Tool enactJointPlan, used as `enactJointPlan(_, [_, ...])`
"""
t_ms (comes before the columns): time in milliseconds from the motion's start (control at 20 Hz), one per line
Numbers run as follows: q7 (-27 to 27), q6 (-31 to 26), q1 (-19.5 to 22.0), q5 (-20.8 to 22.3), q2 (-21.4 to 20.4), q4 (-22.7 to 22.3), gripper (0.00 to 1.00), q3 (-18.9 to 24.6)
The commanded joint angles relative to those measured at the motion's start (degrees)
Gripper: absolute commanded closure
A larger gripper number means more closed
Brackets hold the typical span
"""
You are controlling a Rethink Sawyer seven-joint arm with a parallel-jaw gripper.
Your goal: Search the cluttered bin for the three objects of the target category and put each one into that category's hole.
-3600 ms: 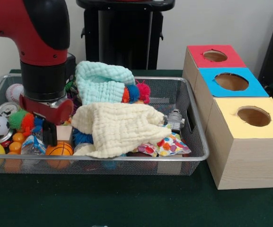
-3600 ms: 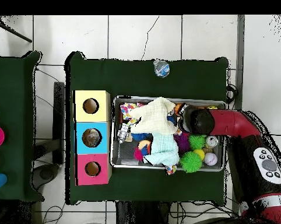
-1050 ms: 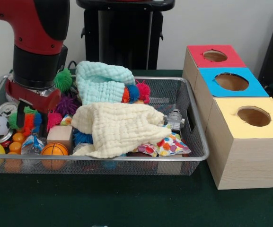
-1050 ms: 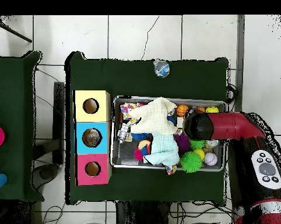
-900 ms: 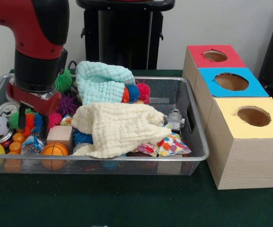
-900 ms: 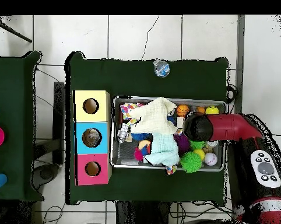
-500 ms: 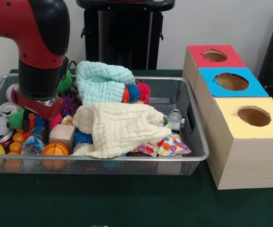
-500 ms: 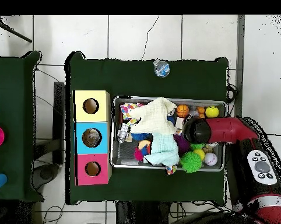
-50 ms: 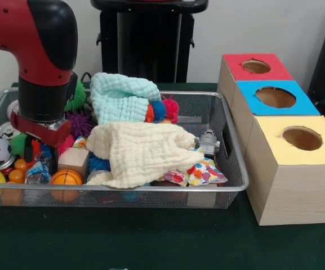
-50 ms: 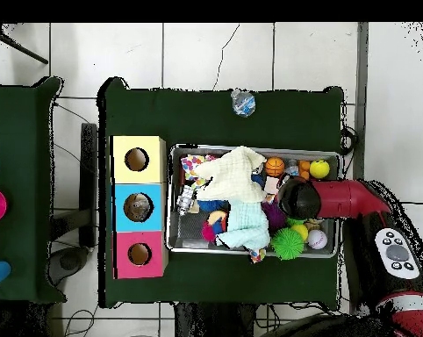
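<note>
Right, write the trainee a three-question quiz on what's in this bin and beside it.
1. True or false: the cream cloth lies nearer the camera than the mint cloth in the front view.
2. Which box stands nearest the front camera: A red, B blue, C yellow?
3. Fill in: the mini basketball sits against the wire bin's ____ wall.

Key: 1 true; 2 C; 3 front.

A plain pale wall [image 9: 275, 25] stands behind the dark green table [image 9: 151, 242]. From above, the floor [image 10: 197, 53] is light tile with a crack, and a second green table [image 10: 17, 193] sits beside, cables trailing between them.
</note>
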State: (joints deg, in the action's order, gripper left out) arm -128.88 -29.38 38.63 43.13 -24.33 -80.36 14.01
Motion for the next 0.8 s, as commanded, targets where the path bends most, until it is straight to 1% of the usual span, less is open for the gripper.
enactJointPlan(50, [5.47, 8.05, 2.48, 4.11, 7.5, 1.81, 0.0, 2.47])
enactJointPlan(150, [5.27, 9.68, 3.53, 3.68, 7.69, 1.4, 0.0, 3.52])
enactJointPlan(300, [6.51, 9.75, 4.92, 3.1, 8.02, 1.13, 0.0, 5.25])
enactJointPlan(550, [8.9, 7.68, 5.46, 3.62, 9.37, 3.21, 0.0, 6.67])
enactJointPlan(600, [8.96, 8.23, 5.34, 4.44, 9.32, 3.47, 0.0, 6.63])
enactJointPlan(650, [9.03, 8.77, 5.22, 5.27, 9.27, 3.73, 1.0, 6.59])
enactJointPlan(800, [6.46, 9.39, 4.37, 5.13, 9.19, 3.87, 1.0, 5.3])
